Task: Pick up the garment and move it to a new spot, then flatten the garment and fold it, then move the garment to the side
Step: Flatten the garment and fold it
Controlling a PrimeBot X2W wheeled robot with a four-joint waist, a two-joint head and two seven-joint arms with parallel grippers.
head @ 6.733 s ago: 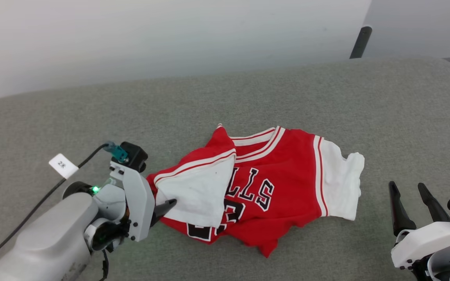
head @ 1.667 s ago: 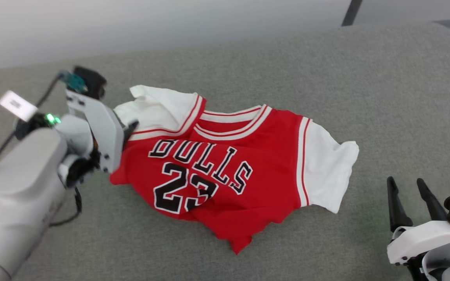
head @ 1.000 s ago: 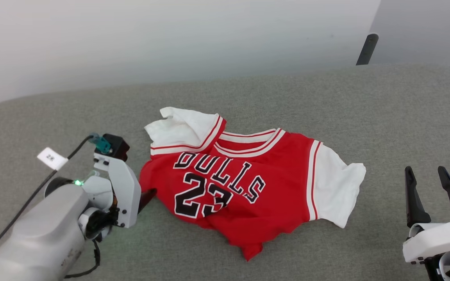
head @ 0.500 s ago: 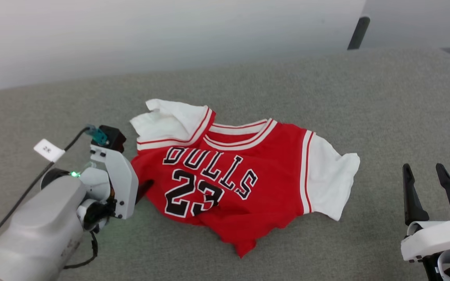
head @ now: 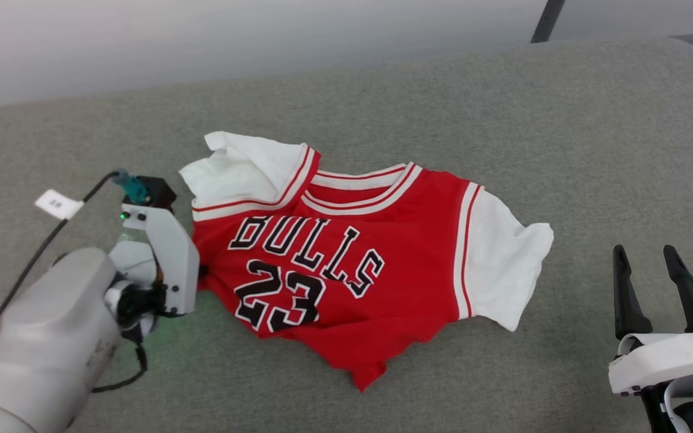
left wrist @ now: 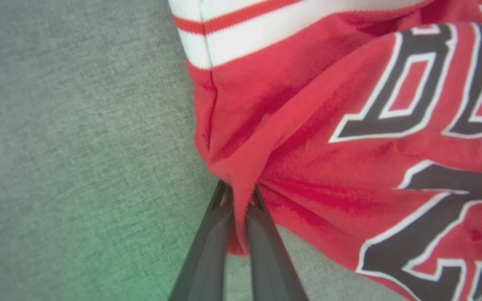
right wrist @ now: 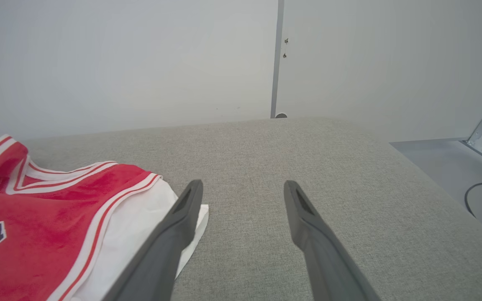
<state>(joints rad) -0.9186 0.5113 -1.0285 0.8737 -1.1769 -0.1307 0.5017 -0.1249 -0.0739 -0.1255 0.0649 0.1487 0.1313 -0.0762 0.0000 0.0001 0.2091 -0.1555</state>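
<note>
The basketball jersey (head: 406, 282) at centre frame is red with white side panels, red-and-white striped trim and black, white-outlined "BULLS 23". The upholstered surface (head: 503, 108) beneath is heathered grey.

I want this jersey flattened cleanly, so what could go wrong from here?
One: the left gripper pinches only a small bunch of red fabric at the edge of the garment, so a hard pull could slip it free. Two: the right gripper is open and off the cloth, so nothing anchors the far side; pulling may drag the whole garment instead of smoothing it. Three: the white side panel by the left gripper lies rumpled and may crease.
</note>
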